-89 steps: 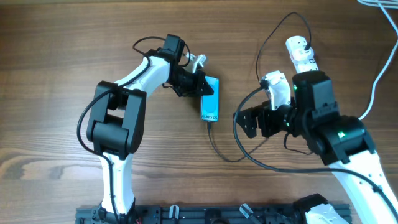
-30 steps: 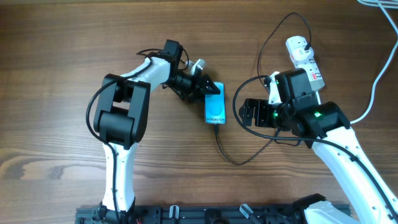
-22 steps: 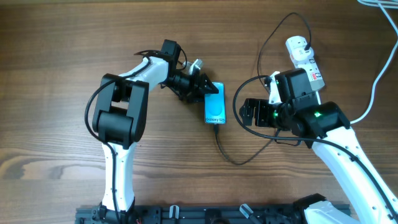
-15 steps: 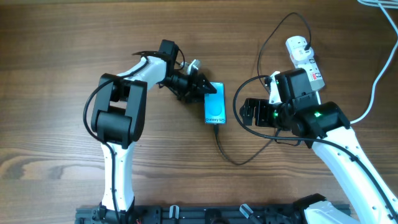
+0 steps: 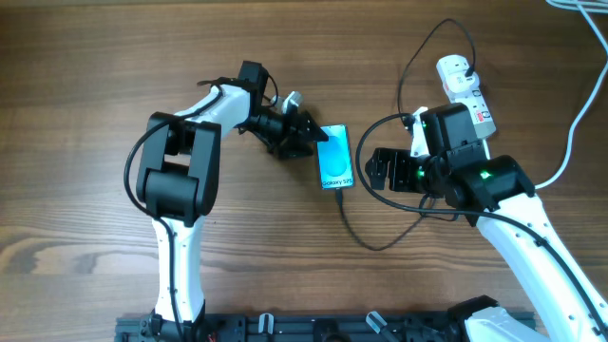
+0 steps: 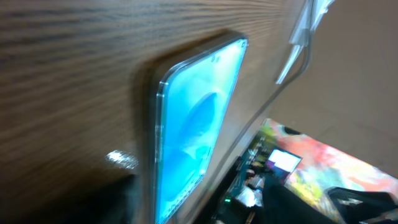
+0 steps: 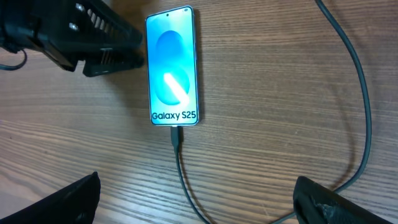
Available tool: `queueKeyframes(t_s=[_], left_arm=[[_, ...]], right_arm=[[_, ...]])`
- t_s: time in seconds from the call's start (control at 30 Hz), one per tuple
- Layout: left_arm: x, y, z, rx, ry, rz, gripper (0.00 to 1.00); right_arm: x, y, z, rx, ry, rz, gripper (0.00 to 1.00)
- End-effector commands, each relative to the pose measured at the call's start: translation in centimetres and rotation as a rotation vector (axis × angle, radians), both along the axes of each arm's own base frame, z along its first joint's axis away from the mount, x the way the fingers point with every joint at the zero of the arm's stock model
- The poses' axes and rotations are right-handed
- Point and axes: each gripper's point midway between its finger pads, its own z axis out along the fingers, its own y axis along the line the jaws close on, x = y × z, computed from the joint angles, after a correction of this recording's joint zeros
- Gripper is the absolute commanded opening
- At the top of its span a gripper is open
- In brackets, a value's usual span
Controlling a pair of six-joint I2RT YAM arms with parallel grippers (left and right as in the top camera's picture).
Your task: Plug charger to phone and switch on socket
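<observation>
The phone (image 5: 336,157) lies flat mid-table, turquoise screen up, "Galaxy S25" on its white strip (image 7: 175,116). The charger's plug tip (image 7: 176,134) sits in the phone's bottom port, and its thin black cable (image 5: 366,237) loops right and up to the white adapter (image 5: 454,68) on the socket (image 5: 467,87). My left gripper (image 5: 309,133) is at the phone's upper left edge, fingers (image 7: 109,28) slightly apart with nothing between them. My right gripper (image 7: 199,205) hovers wide open just to the right of the phone. In the left wrist view the phone (image 6: 193,137) takes up the middle of the frame, blurred.
A thick white cord (image 5: 579,104) runs off the socket toward the far right edge. My right arm (image 5: 475,180) covers the socket's near end. The arm bases' black rail (image 5: 313,328) lines the near table edge.
The phone has slid a little right and turned slightly, with the left gripper following at its edge and its jaws widening. The right arm has come down and shifted a little sideways.
</observation>
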Motion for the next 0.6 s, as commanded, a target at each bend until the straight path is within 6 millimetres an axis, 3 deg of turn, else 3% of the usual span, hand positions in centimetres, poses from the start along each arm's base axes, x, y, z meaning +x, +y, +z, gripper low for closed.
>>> queueKeyframes(t_s=[0.0, 0.07, 0.1, 0.2, 0.27, 0.37, 0.57], left_arm=[[-1.7, 4.4, -7.9, 0.315, 0.056, 0.003, 0.77], [-1.6, 4.2, -7.8, 0.303, 0.054, 0.005, 0.89], [-1.5, 4.2, -7.6, 0.303, 0.052, 0.007, 0.99], [-1.0, 5.7, -6.7, 0.413, 0.003, 0.009, 1.0], [-0.9, 6.8, -4.8, 0.479, -0.028, 0.011, 1.0], [-0.4, 8.2, -0.3, 0.562, -0.119, 0.028, 1.0], [-0.8, 10.1, 11.1, 0.628, -0.361, 0.104, 1.0]], right_arm=[[0.7, -0.1, -0.2, -0.004, -0.018, -0.021, 1.0], [1.0, 0.0, 0.0, 0.009, -0.028, -0.037, 1.0], [1.2, 0.0, 0.1, 0.012, -0.035, -0.038, 1.0], [1.2, 0.0, 0.1, 0.012, -0.036, -0.038, 1.0], [1.2, 0.0, 0.1, 0.012, -0.036, -0.039, 1.0], [1.3, 0.1, 0.2, 0.014, -0.04, -0.039, 0.99], [1.1, 0.0, 0.1, 0.013, -0.031, -0.043, 1.0]])
